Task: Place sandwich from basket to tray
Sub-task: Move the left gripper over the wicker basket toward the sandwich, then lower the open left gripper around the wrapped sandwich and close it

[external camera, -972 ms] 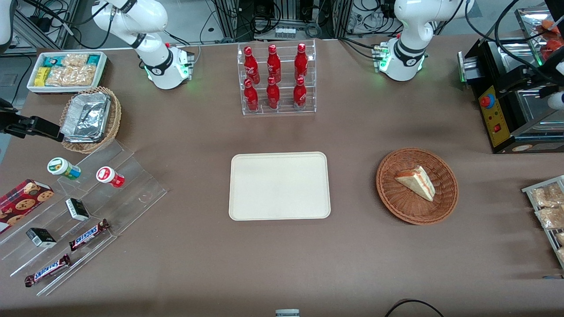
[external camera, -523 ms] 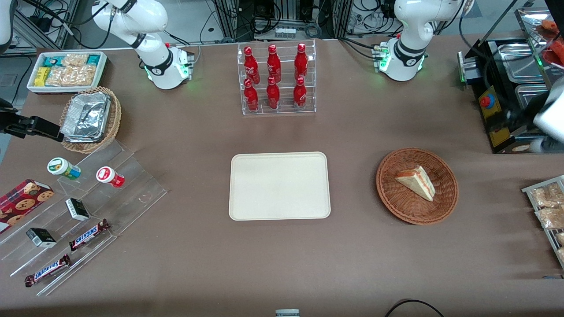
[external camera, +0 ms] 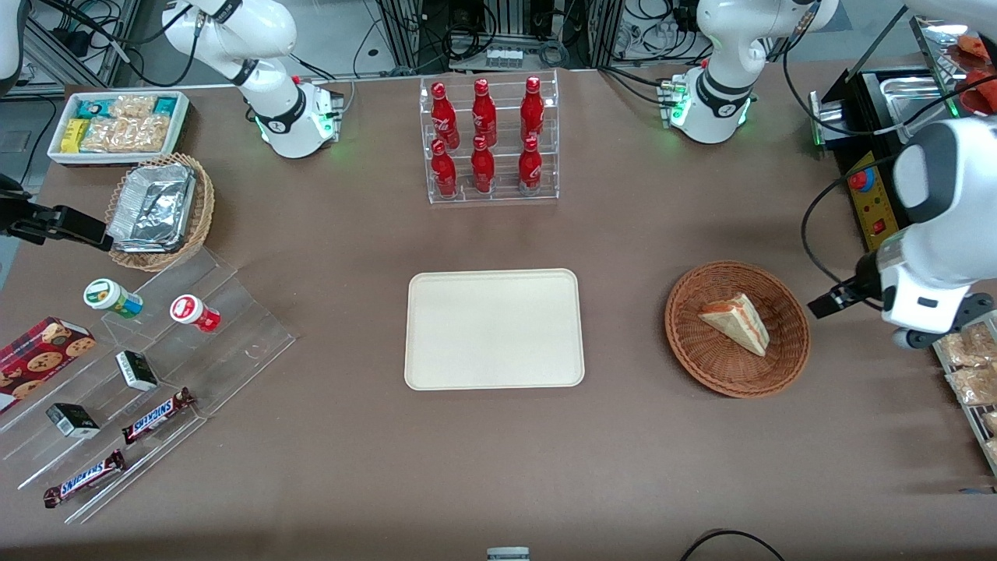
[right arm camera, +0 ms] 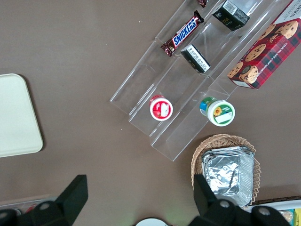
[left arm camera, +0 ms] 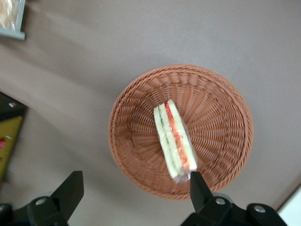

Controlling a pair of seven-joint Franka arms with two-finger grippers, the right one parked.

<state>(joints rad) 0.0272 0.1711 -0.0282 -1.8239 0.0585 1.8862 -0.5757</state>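
The sandwich (external camera: 736, 321), a white bread wedge with red-orange and green layers, lies in the reddish-brown wicker basket (external camera: 701, 366). The left wrist view shows the sandwich (left arm camera: 174, 141) on its edge in the basket (left arm camera: 127, 155). The cream tray (external camera: 493, 327) lies bare, beside the basket toward the parked arm's end. My left gripper (external camera: 827, 301) hangs above the table just outside the basket's rim, toward the working arm's end. Its fingers are wide open and empty in the left wrist view (left arm camera: 134, 188), one fingertip (left arm camera: 197, 184) over the rim near the sandwich's end.
A black machine (external camera: 880, 202) stands close to the arm, farther from the camera. A rack of snack packets (external camera: 970, 366) lies at the working arm's end. A clear rack of red bottles (external camera: 487, 140) stands farther back than the tray. Acrylic shelves with snacks (external camera: 148, 382) lie toward the parked arm's end.
The left arm has swung down from over the black machine toward the basket, bringing the open gripper to the basket's rim. Sandwich, basket and tray have not moved.
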